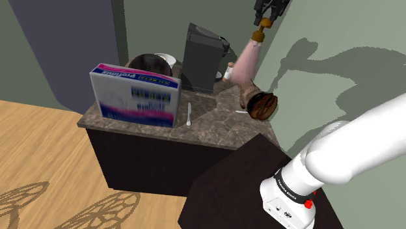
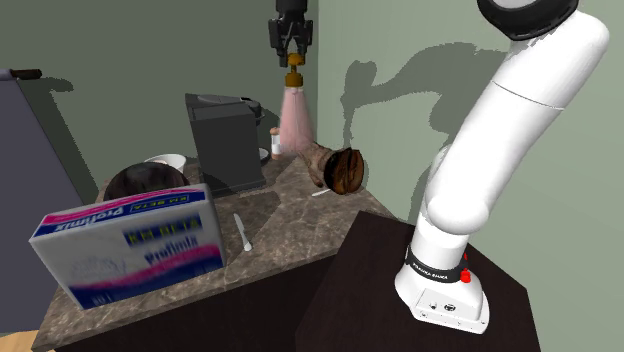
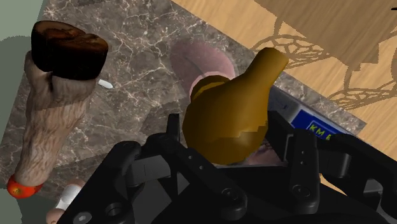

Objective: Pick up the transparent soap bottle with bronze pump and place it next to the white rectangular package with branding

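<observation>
Bronze pump (image 3: 235, 111) clamped in fingers (image 3: 299, 156) | soap bottle (image 1: 246, 62) aloft | coffee machine (image 1: 198, 58), package (image 1: 135, 96) nearby

Pincer (image 2: 293, 54) aloft, tight on soap bottle (image 2: 296, 116)

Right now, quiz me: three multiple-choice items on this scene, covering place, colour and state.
1. Where is the soap bottle?
A. beside the package
B. up by the back wall, past the coffee machine
C. on the floor

2. What colour is the pump?
A. blue
B. bronze-brown
C. white

3. What is the gripper doing?
A. open
B. shut on nothing
C. shut on the pump

Answers:
1. B: it hangs from the gripper near the wall, far from the package.
2. B: the wrist view shows it bronze-brown.
3. C: the fingers clasp the pump on both sides.
</observation>
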